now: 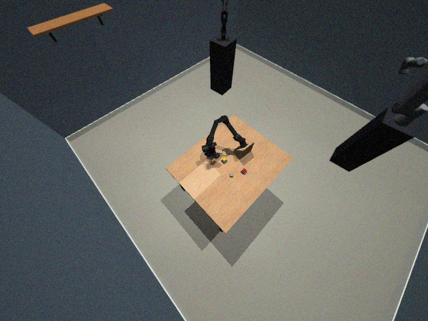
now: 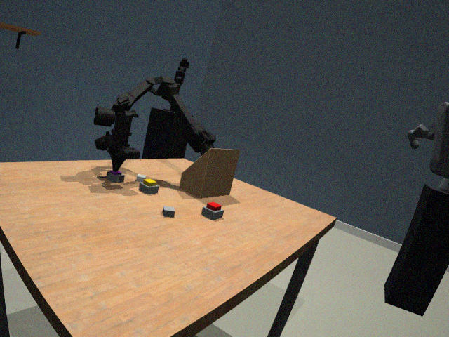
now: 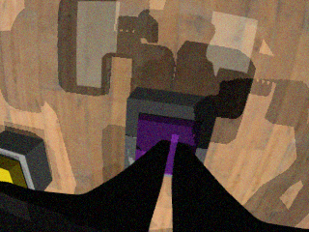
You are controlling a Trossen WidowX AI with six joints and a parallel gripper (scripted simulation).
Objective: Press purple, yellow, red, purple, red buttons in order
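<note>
The purple button sits on a grey base near the table's far left. My gripper is shut, points straight down, and its fingertips rest on the purple cap. The yellow button stands a little to the right of it. The red button stands further right, in front of the wedge.
A light grey block lies between the purple and yellow buttons. A darker grey block lies left of the red button. A brown wedge stands at the arm's base on the wooden table.
</note>
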